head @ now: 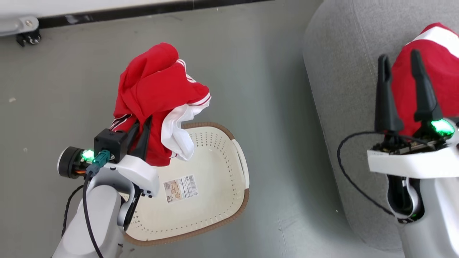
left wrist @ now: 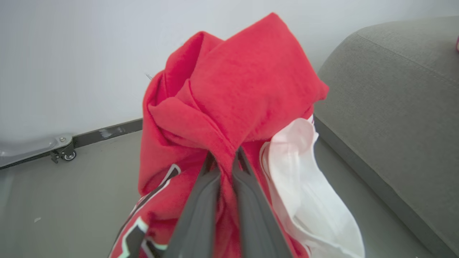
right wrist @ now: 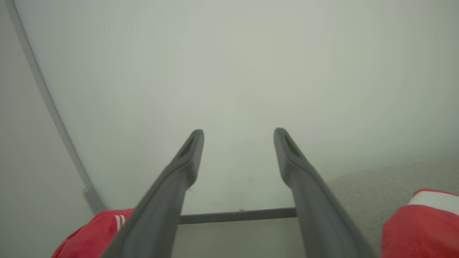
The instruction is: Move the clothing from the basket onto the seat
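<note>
Two left fingers (head: 145,139) (left wrist: 200,208) stand pinched nearly together on a fold of a red jersey (head: 157,86) (left wrist: 244,79). It is bunched over and beyond their tips, with striped white trim and a white inner layer drooping on the side toward the seat (head: 340,71) (left wrist: 394,89) (right wrist: 376,182). In the head view this bundle hangs over the far left rim of the basket (head: 244,200), whose plain bottom shows a printed label (head: 181,188). The right fingers (head: 385,100) (right wrist: 308,186) are spread wide and grip nothing. They are raised over the seat, pointing toward a pale wall (right wrist: 229,71). A second red garment (head: 441,64) (right wrist: 419,229) with a white band lies on the grey cushion, just beside them on their right and apart from the tips in the right wrist view. A strip of bare grey floor (head: 276,107) separates the basket's right handle from the seat's rounded edge. More floor runs behind the basket to the dark wall base (head: 143,10).
</note>
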Available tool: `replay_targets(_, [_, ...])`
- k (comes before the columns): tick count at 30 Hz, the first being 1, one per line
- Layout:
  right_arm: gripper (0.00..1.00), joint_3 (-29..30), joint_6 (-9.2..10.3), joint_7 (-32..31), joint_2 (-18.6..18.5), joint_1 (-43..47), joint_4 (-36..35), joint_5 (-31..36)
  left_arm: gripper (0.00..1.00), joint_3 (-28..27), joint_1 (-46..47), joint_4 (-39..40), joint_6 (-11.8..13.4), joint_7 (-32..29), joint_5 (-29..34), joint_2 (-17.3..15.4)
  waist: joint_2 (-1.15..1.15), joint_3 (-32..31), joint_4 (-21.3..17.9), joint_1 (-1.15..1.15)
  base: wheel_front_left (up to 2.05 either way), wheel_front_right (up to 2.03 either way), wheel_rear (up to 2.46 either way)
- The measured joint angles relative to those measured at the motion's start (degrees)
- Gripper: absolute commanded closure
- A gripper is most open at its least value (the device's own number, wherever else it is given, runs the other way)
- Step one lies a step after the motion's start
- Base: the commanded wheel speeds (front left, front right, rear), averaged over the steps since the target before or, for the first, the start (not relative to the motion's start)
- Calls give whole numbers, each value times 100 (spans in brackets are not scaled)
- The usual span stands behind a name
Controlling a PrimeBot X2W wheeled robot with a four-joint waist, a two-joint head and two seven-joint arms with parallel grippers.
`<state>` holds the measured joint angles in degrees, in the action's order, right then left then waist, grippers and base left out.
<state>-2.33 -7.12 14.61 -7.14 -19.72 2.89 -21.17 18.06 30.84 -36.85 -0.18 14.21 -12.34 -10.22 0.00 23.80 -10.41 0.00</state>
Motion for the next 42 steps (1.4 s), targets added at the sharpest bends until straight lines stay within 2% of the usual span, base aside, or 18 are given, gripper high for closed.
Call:
replay_targets(30, [0, -230, 0, 0, -254, 910, 412, -2, 100, -176, -1091, 998, -8, 0, -63, 142, 0, -1169, 321, 0, 0, 0, 0])
replay_targets(42, [0, -934, 0, 0, -346, 1163, 666, -80, 100, -138, -1349, 1192, -43, 0, -63, 165, 0, -1488, 436, 0, 0, 0, 0])
